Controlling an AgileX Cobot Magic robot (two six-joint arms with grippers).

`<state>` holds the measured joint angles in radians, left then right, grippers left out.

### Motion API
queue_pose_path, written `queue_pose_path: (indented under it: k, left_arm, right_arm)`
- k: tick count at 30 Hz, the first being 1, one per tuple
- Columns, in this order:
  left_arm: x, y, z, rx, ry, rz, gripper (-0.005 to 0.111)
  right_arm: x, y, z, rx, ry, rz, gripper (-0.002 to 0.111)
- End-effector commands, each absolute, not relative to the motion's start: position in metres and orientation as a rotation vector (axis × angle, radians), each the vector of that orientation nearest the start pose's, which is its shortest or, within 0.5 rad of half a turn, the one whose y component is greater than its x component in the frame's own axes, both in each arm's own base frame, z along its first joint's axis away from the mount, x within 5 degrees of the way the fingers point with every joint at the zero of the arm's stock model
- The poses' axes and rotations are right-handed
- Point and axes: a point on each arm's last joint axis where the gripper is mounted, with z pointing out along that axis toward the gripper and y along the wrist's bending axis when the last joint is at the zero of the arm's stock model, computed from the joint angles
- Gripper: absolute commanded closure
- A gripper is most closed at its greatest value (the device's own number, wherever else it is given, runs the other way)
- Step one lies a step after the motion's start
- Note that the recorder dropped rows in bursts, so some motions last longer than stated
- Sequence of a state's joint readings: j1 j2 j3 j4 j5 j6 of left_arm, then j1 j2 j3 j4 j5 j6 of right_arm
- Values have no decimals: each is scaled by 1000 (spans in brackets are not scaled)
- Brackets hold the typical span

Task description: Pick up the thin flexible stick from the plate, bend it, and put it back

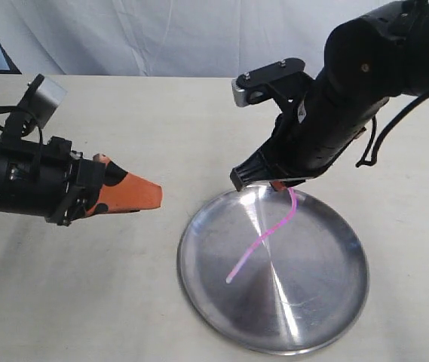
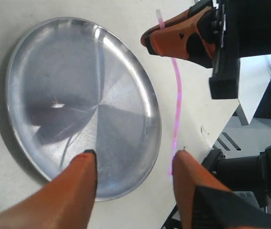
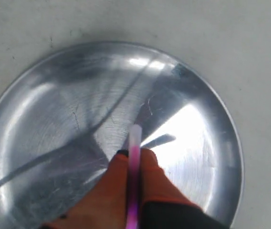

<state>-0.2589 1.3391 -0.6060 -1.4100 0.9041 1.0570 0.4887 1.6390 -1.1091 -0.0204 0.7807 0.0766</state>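
My right gripper [image 1: 280, 185] is shut on the upper end of the thin pink stick [image 1: 262, 239]. The stick hangs in a loose curve over the round silver plate [image 1: 312, 302], whitish lower tip toward the plate's middle; whether it touches the metal I cannot tell. In the right wrist view the orange fingers [image 3: 118, 164] pinch the stick [image 3: 134, 143], whose pale end pokes past them above the plate [image 3: 40, 95]. My left gripper [image 1: 150, 194] hovers left of the plate, open and empty. Its wrist view shows open fingertips [image 2: 134, 160], the plate [image 2: 45, 62], the stick [image 2: 176, 95] and the right gripper [image 2: 149, 40].
The plate lies on a pale beige table [image 1: 124, 302] with a white cloth backdrop [image 1: 161, 38] behind it. The bulky black right arm [image 1: 365, 90] leans over the plate's far rim. The table edge and dark equipment [image 2: 249, 167] show in the left wrist view.
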Motion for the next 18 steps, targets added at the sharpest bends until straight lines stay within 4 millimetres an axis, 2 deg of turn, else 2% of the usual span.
queue_pose_path:
  k: [1,5,9,18]
  left_arm:
    - [199,-125,231,433,2354,-1313,58]
    - [199,-125,231,435,2355,-1311,58]
    - [199,-125,230,438,2356,-1310,58]
    - [199,-125,230,440,2357,-1309,58]
  right_arm:
    - [291,153,204,-620,2840,60,108]
    - [294,155,185,-626,2902,45,108]
    - [296,156,176,-628,2921,41,105]
    - [298,157,168,-638,2933,27,74]
